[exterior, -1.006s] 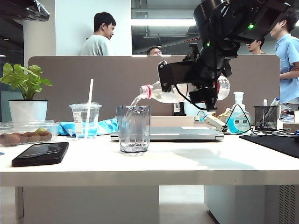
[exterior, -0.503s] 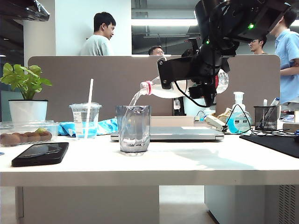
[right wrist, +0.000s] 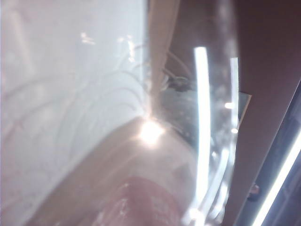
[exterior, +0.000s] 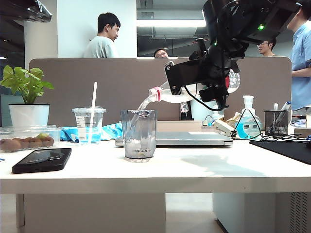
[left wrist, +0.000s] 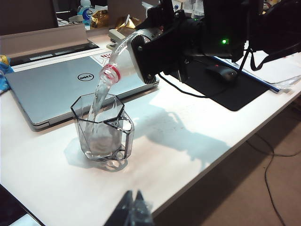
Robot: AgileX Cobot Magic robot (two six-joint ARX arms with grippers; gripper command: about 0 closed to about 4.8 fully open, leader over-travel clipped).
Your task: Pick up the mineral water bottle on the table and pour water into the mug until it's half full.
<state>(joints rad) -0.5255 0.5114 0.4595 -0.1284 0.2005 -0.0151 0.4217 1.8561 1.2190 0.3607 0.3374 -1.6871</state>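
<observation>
Exterior view: we see the right claw (exterior: 197, 77) raised above the worktop (exterior: 194, 172), clamped around the mineral water bottle (exterior: 167, 95), which lies nearly level with its neck tipped slightly down toward the mug (exterior: 139, 134). A stream of water falls from the bottle mouth into the mug, which stands upright on the worktop in front of a closed laptop (exterior: 189, 139) and holds a shallow pool of water at its base. To the left of the mug we note a lidded plastic cup with a straw (exterior: 89, 124), a potted plant (exterior: 28, 97), a clear box of fruit (exterior: 24, 138) and a dark phone (exterior: 43, 159). To the right stand a pump dispenser (exterior: 248, 121) and a mesh pen holder (exterior: 277, 122).

In the left wrist view, we see the bottle (left wrist: 123, 59) held in the right claw (left wrist: 155, 52), pouring into the mug (left wrist: 102, 127), with the laptop (left wrist: 51, 89) just behind. The left claw (left wrist: 132, 210) shows only as tips at the frame edge, set close together, near the front edge of the worktop (left wrist: 188, 136), well apart from the mug and empty.

In the right wrist view, the bottle (right wrist: 94, 117) fills the frame, blurred, with its red label visible.
</observation>
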